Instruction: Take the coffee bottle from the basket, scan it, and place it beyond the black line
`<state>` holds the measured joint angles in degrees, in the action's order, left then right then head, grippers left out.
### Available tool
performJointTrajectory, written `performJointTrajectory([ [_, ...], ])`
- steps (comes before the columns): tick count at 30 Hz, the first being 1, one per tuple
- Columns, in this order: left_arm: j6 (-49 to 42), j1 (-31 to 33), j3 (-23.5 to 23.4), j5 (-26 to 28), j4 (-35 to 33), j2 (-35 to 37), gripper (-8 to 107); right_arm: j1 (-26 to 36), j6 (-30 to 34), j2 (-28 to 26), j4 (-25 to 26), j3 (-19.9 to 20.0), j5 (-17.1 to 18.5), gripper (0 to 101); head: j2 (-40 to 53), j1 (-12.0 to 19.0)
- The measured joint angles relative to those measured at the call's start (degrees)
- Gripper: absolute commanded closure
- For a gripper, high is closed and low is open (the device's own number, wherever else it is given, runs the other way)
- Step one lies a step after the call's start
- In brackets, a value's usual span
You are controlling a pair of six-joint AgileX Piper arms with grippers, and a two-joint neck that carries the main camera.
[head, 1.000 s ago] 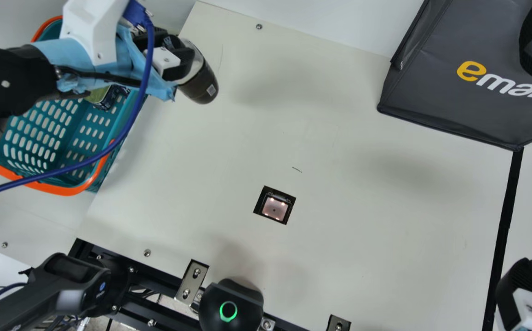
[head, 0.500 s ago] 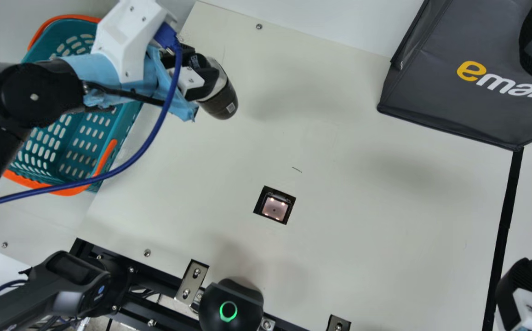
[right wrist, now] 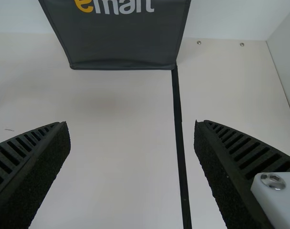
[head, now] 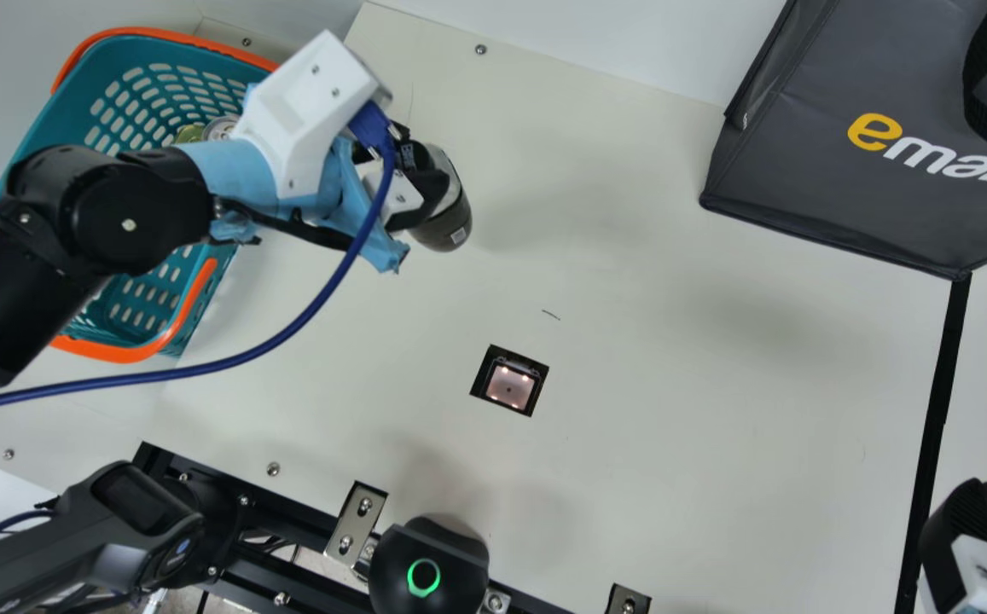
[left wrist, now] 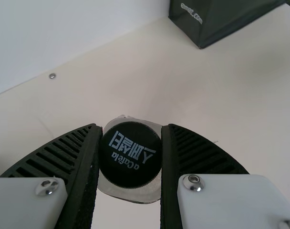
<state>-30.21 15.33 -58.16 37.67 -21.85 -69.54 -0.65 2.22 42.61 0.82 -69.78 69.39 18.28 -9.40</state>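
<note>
Cream table (head: 672, 477) is stretching beneath the left gripper (left wrist: 131, 128), which is clamping the coffee bottle (head: 446, 217) between both fingers. Cap (left wrist: 130, 155) is facing the wrist; long axis is slanting, base leading roughly scannerward. Scanner (head: 510, 384) is lying rightward of this gripper, nearer the robot. Right gripper (right wrist: 131, 125), fingers spread, is sitting farther from scanner; left looks better placed for scanning.

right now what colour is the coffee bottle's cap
The cap is black, with pale lettering, clearest in left wrist view.
</note>
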Motion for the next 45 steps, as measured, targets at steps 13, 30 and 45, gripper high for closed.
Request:
performJointTrajectory([
  [13, 2.99, 7.40, 3.91, -4.18, 4.02, -0.39, 89, 0.00, 0.00, 0.00, 0.00, 0.00, 0.01, 10, 0.00, -0.09],
  [30, 7.21, 13.50, 7.38, -7.97, 7.19, -0.93, 89, 0.00, 0.00, 0.00, 0.00, 0.00, 0.01, 10, 0.00, -0.09],
  [45, 8.81, 15.12, 10.01, -11.02, 8.12, -2.00, 78, 0.00, 0.00, 0.00, 0.00, 0.00, 0.01, 10, 0.00, -0.09],
])
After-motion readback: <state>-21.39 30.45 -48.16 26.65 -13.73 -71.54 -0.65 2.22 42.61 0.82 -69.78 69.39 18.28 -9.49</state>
